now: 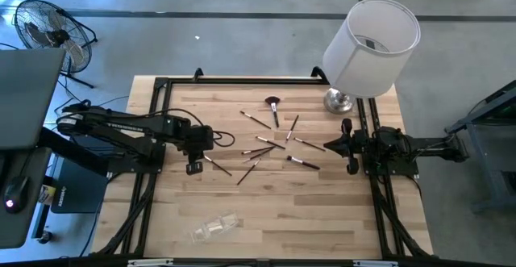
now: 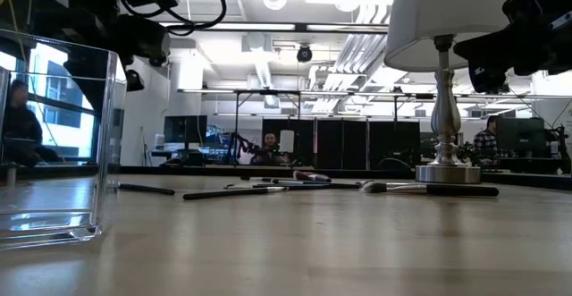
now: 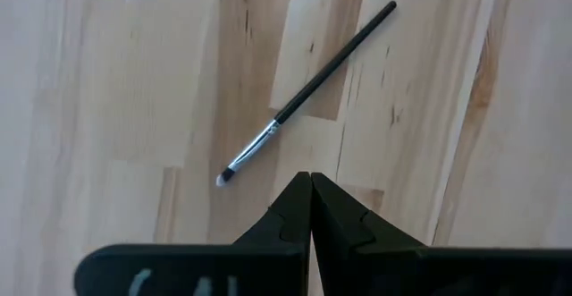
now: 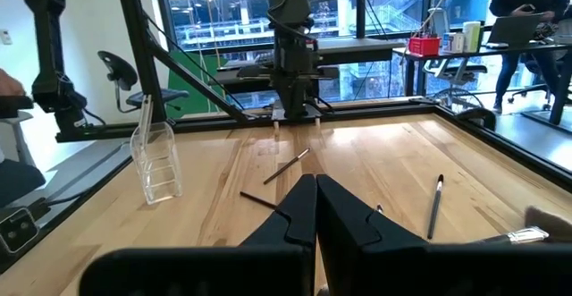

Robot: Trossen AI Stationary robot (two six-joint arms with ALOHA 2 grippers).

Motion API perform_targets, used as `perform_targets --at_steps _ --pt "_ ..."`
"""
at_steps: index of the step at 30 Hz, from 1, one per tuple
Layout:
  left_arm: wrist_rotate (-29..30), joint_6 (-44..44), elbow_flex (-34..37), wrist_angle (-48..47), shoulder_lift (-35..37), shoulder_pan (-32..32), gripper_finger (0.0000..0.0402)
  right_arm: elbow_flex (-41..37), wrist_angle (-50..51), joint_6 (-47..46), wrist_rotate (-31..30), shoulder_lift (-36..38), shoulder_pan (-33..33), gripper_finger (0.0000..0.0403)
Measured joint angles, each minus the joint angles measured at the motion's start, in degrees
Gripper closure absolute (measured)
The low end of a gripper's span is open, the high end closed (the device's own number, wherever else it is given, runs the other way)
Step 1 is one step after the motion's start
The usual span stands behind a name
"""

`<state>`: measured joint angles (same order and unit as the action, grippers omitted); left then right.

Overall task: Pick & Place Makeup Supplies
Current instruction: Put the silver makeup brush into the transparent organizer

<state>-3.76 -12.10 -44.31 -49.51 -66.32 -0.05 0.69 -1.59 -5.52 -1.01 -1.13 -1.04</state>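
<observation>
Several thin makeup brushes [image 1: 274,142] lie flat and scattered on the middle of the wooden table [image 1: 322,210]. One with a fluffy reddish-brown head [image 1: 272,104] lies at the far side. My left gripper [image 1: 193,168] is shut and points steeply down above the table, left of the brushes. Its tips [image 3: 310,178] hover just short of the bristle end of a dark-handled brush [image 3: 308,86], which lies flat on the wood. My right gripper [image 1: 328,147] is shut and held level at the right side, its tips [image 4: 315,181] toward the brushes. It holds nothing.
A clear plastic container [image 1: 216,228] lies near the front edge, left of centre. A lamp with a white shade [image 1: 371,45] and a metal foot [image 1: 339,101] stands at the far right corner. A black frame [image 1: 242,80] borders the table.
</observation>
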Motion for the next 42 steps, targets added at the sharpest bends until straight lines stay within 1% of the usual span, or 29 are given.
perform_targets --at_steps 9,13,16,18,22,25,28,31,34,42 --pt "0.23 -2.1 0.0 0.06 -0.01 0.0 0.0401 -0.02 -0.2 0.1 0.6 0.0 -0.02 0.0402" --pt "1.26 -2.12 0.0 0.04 -0.01 0.0 0.0401 -0.02 -0.71 0.86 -1.47 -0.53 -0.06 0.0402" --pt "2.8 -1.61 0.0 -0.07 -0.01 0.0 0.0401 -0.02 -1.36 -0.72 -0.53 -2.66 -1.51 0.0402" --pt "4.12 -0.54 0.0 -0.09 -0.01 0.0 0.0401 -0.02 -1.63 -1.63 -1.95 -5.33 -3.19 0.0402" --pt "5.89 2.17 0.0 -0.13 -0.01 0.01 0.0401 0.73 -5.63 -2.14 -8.43 -13.54 -7.81 0.0403" --pt "6.08 5.48 0.0 0.01 -0.25 0.0 0.0401 5.12 -5.82 -2.16 -14.49 -22.19 -11.58 0.0403" --pt "6.27 8.21 0.0 0.9 -2.13 0.0 0.0401 11.2 -1.96 -2.5 -19.46 -32.11 -14.69 0.0403" --pt "6.31 9.35 0.0 3.48 -4.11 0.0 0.0401 18.07 5.01 -6.16 -22.68 -41.38 -16.61 0.0403" --pt "6.4 9.44 0.0 5.97 -6.94 0.0 0.0401 25.46 13.89 -12.63 -23.95 -49.38 -17.5 0.0403" --pt "6.46 9.37 0.03 7.97 -11.87 0.0 0.0401 45.49 40.26 -34.19 -21.95 -67.13 -17.88 0.0403"
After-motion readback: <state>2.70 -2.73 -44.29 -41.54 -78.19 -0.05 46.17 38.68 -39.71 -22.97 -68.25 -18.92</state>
